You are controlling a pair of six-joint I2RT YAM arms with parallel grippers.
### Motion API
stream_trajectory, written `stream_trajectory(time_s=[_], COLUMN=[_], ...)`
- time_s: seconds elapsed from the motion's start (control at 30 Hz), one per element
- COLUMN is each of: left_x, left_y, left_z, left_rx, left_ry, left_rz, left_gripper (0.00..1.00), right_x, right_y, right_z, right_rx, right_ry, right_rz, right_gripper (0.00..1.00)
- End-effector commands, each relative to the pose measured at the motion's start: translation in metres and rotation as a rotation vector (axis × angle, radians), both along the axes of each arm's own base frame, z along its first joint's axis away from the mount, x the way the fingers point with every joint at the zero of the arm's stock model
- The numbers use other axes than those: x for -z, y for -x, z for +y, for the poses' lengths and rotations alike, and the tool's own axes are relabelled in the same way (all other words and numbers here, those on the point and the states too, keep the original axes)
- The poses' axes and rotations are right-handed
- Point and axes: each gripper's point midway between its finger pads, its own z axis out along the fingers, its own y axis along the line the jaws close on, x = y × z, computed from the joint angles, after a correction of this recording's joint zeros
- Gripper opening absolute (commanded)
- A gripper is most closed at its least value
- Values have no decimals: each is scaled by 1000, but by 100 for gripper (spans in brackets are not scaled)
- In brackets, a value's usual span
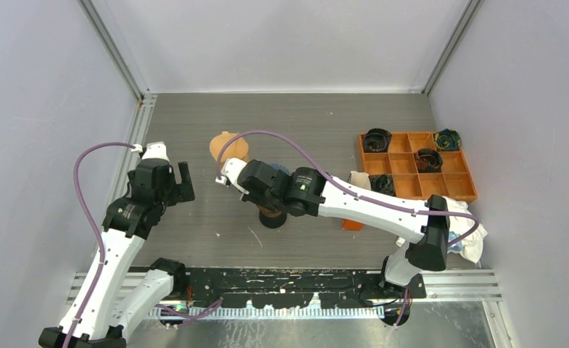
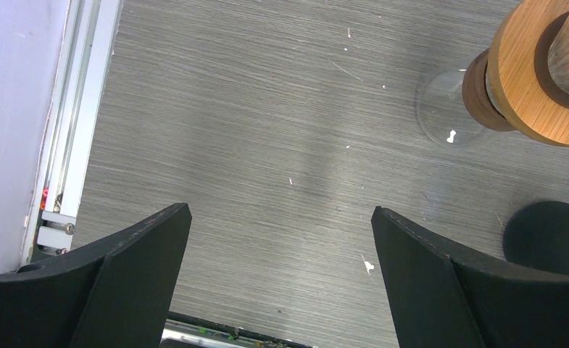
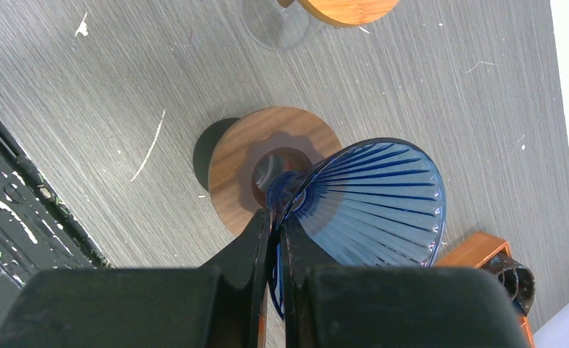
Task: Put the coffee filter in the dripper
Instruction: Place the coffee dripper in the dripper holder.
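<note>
My right gripper is shut on the rim of a blue ribbed coffee filter. It holds the filter tilted over a dark wooden ring that sits on a black round base. In the top view this gripper is at mid-table, over the base. My left gripper is open and empty above bare table, to the left. A pale beige piece lies beside the tray, partly hidden by my right arm. I cannot tell what it is.
A second stand with a light wooden collar and a clear glass foot stands behind the base. An orange compartment tray holding dark items is at the right. A white cloth lies in front of it.
</note>
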Motion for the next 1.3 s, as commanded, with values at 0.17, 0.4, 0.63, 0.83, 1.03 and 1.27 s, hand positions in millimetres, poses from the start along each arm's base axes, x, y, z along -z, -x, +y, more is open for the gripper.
stream_trajectory(time_s=[0.17,0.4,0.63,0.83,1.03,1.27], left_x=[-9,-8,-8,-7,-7,-6], left_y=[-9,-9,-9,-9,-9,-10], left_z=[-1,-1,-1,-1,-1,-2], left_rx=[-3,-4,-5,-3,-3,1], left_ry=[14,14,13,14,15,16], left_rz=[-52,-48,-48,-44,-44,-36], left_gripper=[99,99,99,99,99,99], right_x=[-15,3,22,26,27,13], right_y=[-3,-5,-6,-7,-6,-1], right_z=[22,22,22,19,16,18], right_rx=[-36,-33,-32,-20,-14,-24], right_ry=[-47,0,39,54,52,0], right_rz=[-37,-27,-19,-22,-16,-3], right_gripper=[1,2,7,15,31,43])
